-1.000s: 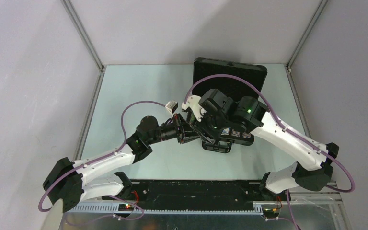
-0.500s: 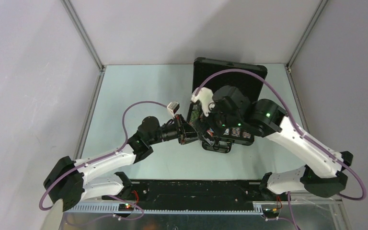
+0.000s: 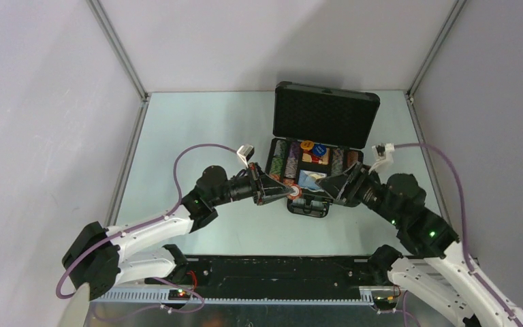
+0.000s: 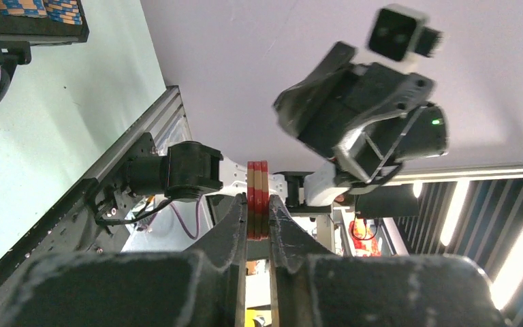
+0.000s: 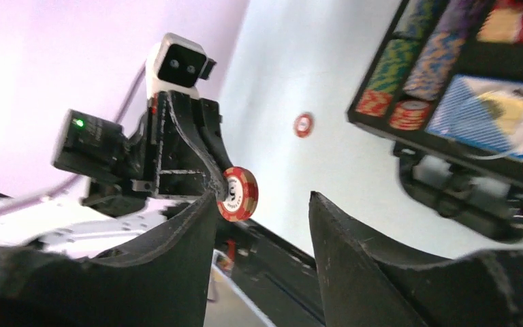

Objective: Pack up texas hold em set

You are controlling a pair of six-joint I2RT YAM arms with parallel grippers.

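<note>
1. Left wrist view: we see the left gripper (image 4: 257,204) clamped on a small stack of red-white chips (image 4: 257,180), held edge-on. This view shows the stack's thickness.
2. Right wrist view: the right gripper (image 5: 260,201) has its fingers apart with nothing between them. Beyond them a loose chip (image 5: 303,125) lies on the table (image 5: 299,82) beside the case; we cannot find it from above.
3. Top external view: both grippers face each other over the front of the black case (image 3: 276,160). Its chip rows (image 3: 286,160) are exposed and its lid (image 3: 327,116) stands open at the far side.
</note>
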